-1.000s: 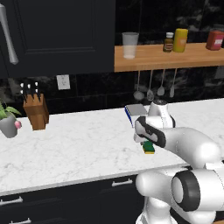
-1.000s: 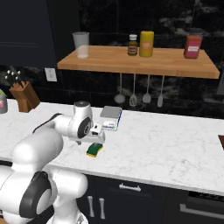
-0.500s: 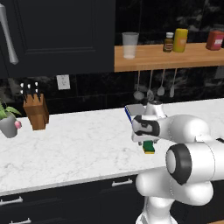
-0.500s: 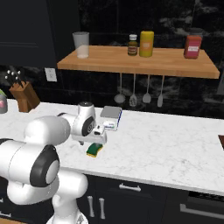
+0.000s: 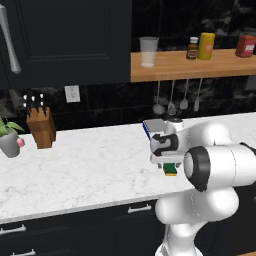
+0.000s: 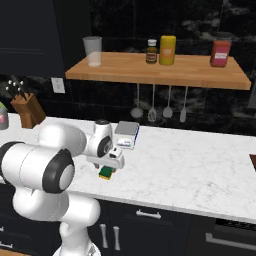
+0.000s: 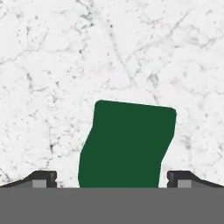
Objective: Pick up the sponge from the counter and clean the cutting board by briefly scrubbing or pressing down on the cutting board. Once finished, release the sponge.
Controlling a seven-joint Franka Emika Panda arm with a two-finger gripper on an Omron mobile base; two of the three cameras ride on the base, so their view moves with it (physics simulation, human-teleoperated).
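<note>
The sponge (image 7: 127, 144) lies on the white marble counter (image 7: 109, 52), its dark green top facing my hand. My gripper (image 7: 111, 179) hangs straight above it, open, one fingertip to each side and apart from it. In the left base view the sponge (image 5: 171, 170) shows green over yellow just below my gripper (image 5: 168, 163). From the right base view the sponge (image 6: 106, 173) sits under my gripper (image 6: 108, 167), near the counter's (image 6: 190, 170) front edge. A dark reddish-brown sliver of the cutting board (image 6: 253, 162) shows at the far right edge.
A grey-topped blue scale (image 5: 153, 126) (image 6: 127, 133) stands right behind my hand. A knife block (image 5: 41, 129) and a potted plant (image 5: 10, 141) stand far left. Utensils (image 6: 152, 105) hang under a wooden shelf (image 6: 160, 70) holding a glass and jars.
My hand has shifted a little left and sunk closer over the sponge while the arm's elbow swung forward. The jaws have stayed wide and the sponge has not moved.
</note>
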